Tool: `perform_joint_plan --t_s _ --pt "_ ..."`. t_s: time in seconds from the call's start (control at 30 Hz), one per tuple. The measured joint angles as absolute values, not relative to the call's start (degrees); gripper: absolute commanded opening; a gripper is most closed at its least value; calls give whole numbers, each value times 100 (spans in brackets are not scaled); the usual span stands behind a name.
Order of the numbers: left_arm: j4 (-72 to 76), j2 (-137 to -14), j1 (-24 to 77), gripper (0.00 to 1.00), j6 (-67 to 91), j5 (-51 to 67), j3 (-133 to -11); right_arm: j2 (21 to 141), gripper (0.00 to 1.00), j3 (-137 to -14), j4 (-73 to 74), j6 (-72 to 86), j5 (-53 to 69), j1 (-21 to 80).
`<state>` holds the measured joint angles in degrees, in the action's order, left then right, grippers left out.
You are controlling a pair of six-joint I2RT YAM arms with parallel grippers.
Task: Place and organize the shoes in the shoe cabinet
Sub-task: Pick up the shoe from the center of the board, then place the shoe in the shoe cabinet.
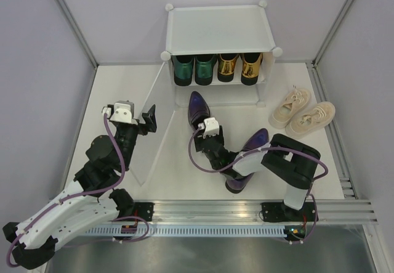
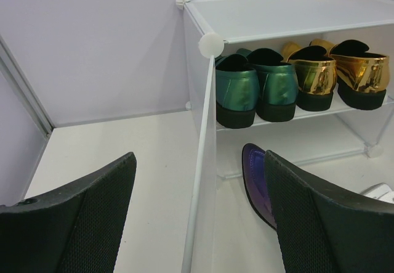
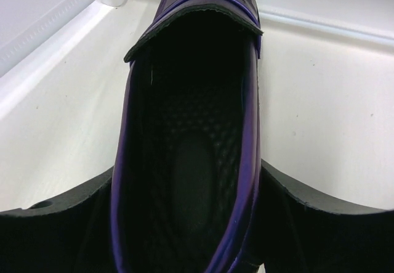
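The white shoe cabinet [image 1: 218, 29] stands at the back with its frosted door panel [image 1: 154, 137] swung open to the left. Its upper shelf holds the green loafers [image 1: 196, 68] and the gold loafers [image 1: 240, 66]. One purple shoe [image 1: 197, 106] is held up off the floor before the cabinet, toe toward it. My right gripper [image 1: 201, 121] is shut on its heel part, with a finger pressed against each side of the purple shoe [image 3: 191, 100]. The other purple shoe [image 1: 253, 145] lies under my right arm. My left gripper [image 1: 149, 119] hangs open beside the door panel [image 2: 206, 131].
The beige sneakers [image 1: 301, 114] lie side by side on the floor at the right, near the wall rail. In the left wrist view the door's edge runs between my fingers [image 2: 92, 211]. The purple shoe's toe [image 2: 255, 177] lies just right of it.
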<state>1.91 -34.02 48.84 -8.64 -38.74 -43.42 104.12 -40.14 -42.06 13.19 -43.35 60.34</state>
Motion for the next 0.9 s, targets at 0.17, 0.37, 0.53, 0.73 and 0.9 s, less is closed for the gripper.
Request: perform_joint_plan --t_s 0.17,0.37,0.53,0.73,0.9 --pt "191 -3400 4884 86 -864 -3874 -4342 10136 1 -3715 -4322 1870 -3734 5710" --pt "191 -3400 4884 86 -864 -3876 -4342 9776 1 -3406 -4414 2539 -3037 5266" --pt "191 -3395 4884 86 -864 -3876 -4342 9596 1 -3369 -4300 2936 -2998 4941" --pt "191 -3395 4884 86 -864 -3876 -4342 9568 1 -3693 -3861 3177 -3124 4781" --pt "191 -3395 4884 86 -864 -3876 -4342 9861 1 -4272 -3498 3242 -3138 4696"
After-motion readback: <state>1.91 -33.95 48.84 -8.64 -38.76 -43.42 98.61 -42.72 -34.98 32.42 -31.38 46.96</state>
